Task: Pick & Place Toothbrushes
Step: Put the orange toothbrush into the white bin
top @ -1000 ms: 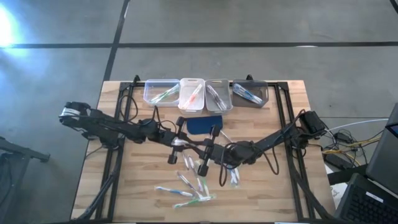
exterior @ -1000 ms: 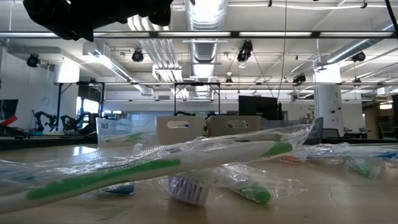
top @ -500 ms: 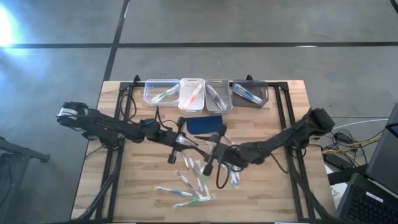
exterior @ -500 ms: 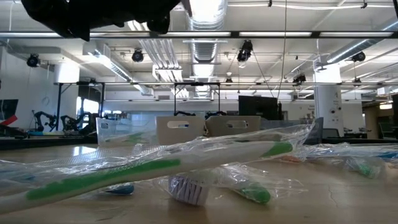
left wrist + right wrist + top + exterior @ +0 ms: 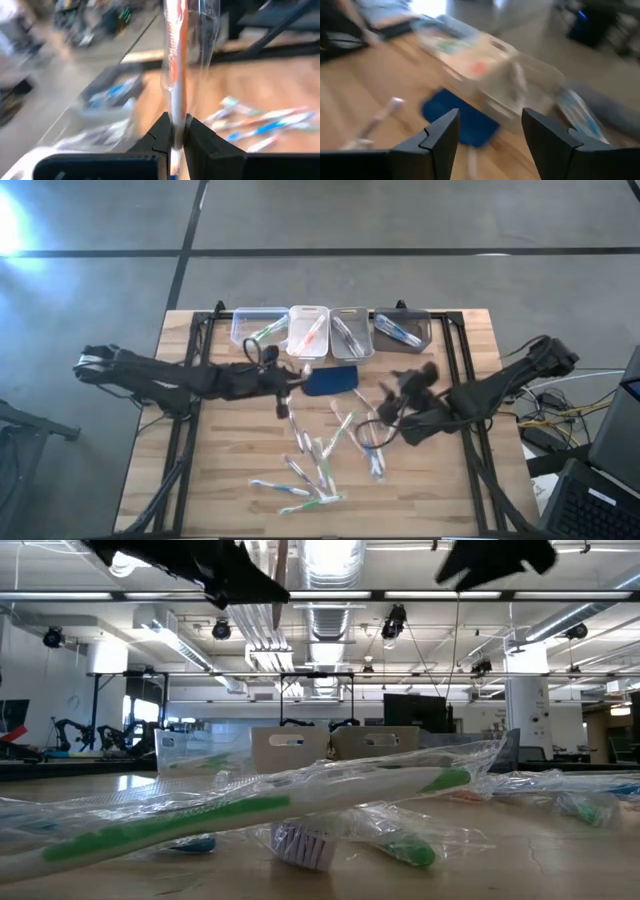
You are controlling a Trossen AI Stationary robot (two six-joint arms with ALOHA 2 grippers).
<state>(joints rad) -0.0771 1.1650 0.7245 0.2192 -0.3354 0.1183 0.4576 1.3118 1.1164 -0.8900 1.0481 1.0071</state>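
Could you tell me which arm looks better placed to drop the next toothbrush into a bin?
Probably the left: its hand is shut on an orange-red toothbrush and sits close to the bins. The right hand is open and empty.

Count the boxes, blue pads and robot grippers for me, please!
Boxes: 4
Blue pad: 1
Grippers: 2, left gripper and right gripper
Total: 7
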